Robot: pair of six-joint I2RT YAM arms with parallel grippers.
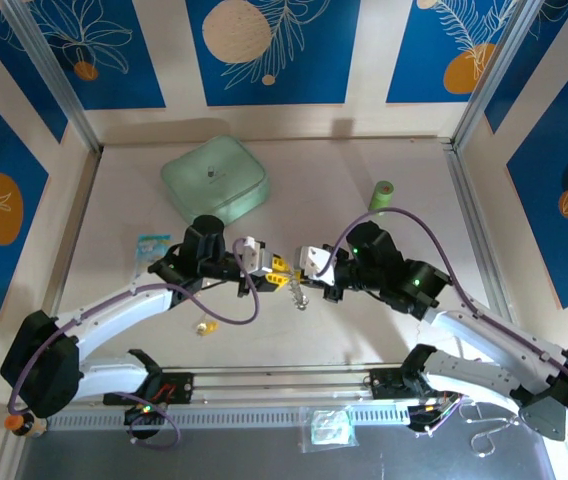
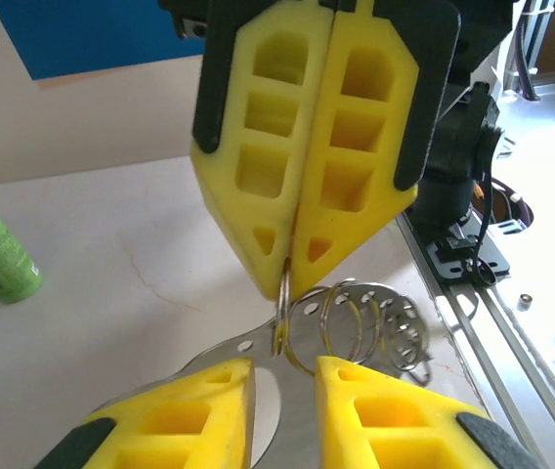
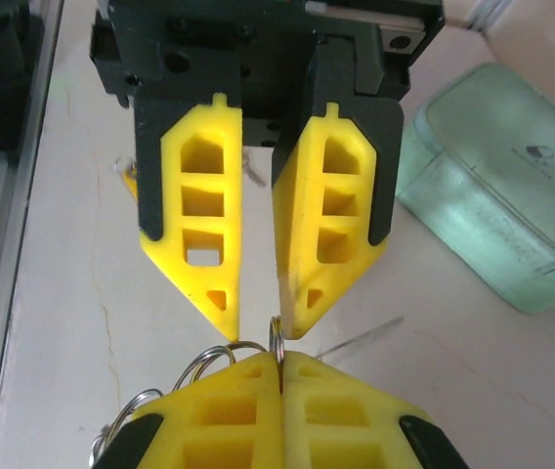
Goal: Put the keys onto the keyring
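The keyring's pale ring (image 3: 277, 337) stands on edge, with my right gripper (image 3: 282, 358) shut on its lower part. Its silver chain of loops (image 2: 375, 322) hangs off to the side and droops below the grippers (image 1: 300, 296). My left gripper (image 2: 282, 369) is open and faces the right gripper (image 2: 287, 281) tip to tip. The ring's top sits in the gap between the left fingertips (image 3: 227, 318), close to one of them. Both grippers meet above the table's middle, left (image 1: 272, 265) and right (image 1: 294, 265). A tiny yellow-headed key (image 1: 202, 327) lies on the table near the left arm. The red-headed key is out of view.
A mint-green case (image 1: 214, 180) sits at the back, also in the right wrist view (image 3: 492, 195). The small green roll (image 1: 384, 195) stands at the back right. A small printed card (image 1: 152, 245) lies left of the left wrist. A clear bag (image 1: 329, 425) rests on the near rail.
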